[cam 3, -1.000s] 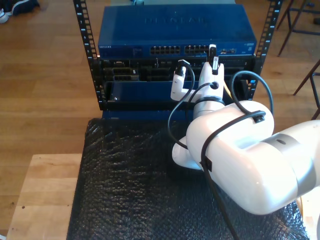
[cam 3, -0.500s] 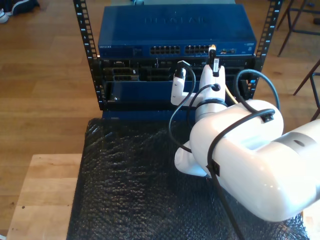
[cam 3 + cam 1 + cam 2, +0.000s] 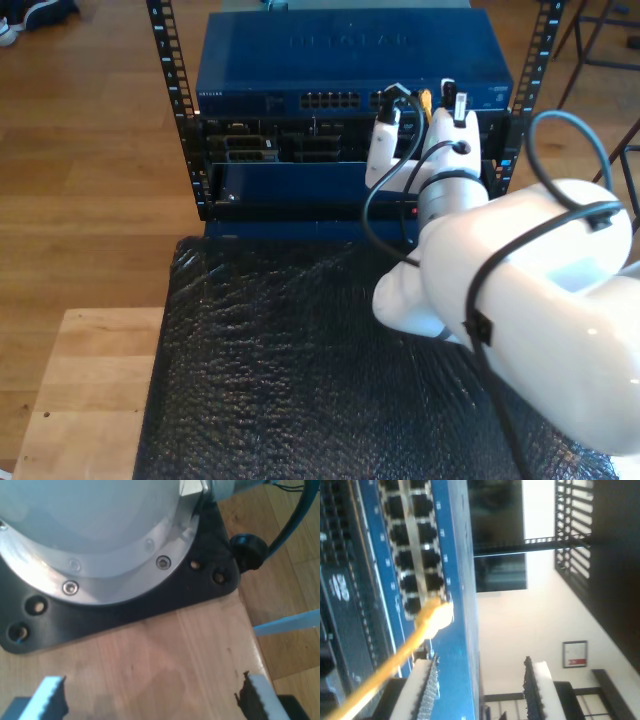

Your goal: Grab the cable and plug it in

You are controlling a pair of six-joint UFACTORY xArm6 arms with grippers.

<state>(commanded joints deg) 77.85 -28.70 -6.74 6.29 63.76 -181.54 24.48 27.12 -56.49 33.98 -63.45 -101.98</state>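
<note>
The pale-yellow cable [image 3: 395, 665] runs up to its plug [image 3: 439, 616], which sits at the end port of the blue switch's [image 3: 455, 540] port row. My second gripper [image 3: 480, 690] is open, and the cable passes outside one of its fingers [image 3: 426, 690], not between them. In the exterior view the second gripper [image 3: 437, 100] is up against the front of the switch [image 3: 300, 60], toward that view's right, with a bit of yellow cable [image 3: 425, 99] showing at the ports. My first gripper [image 3: 150, 697] is open over a bare wooden tabletop, with nothing between its fingers.
A black rack [image 3: 170, 90] holds the switch and darker units below it. A black bubbled mat [image 3: 260, 380] covers the table in front. An arm's black base plate [image 3: 200, 590] sits close ahead of the first gripper. Chair legs [image 3: 610, 160] stand at the exterior view's right.
The second arm has swung toward the exterior view's right and up, carrying its gripper from the lower rack units to the switch's port row.
</note>
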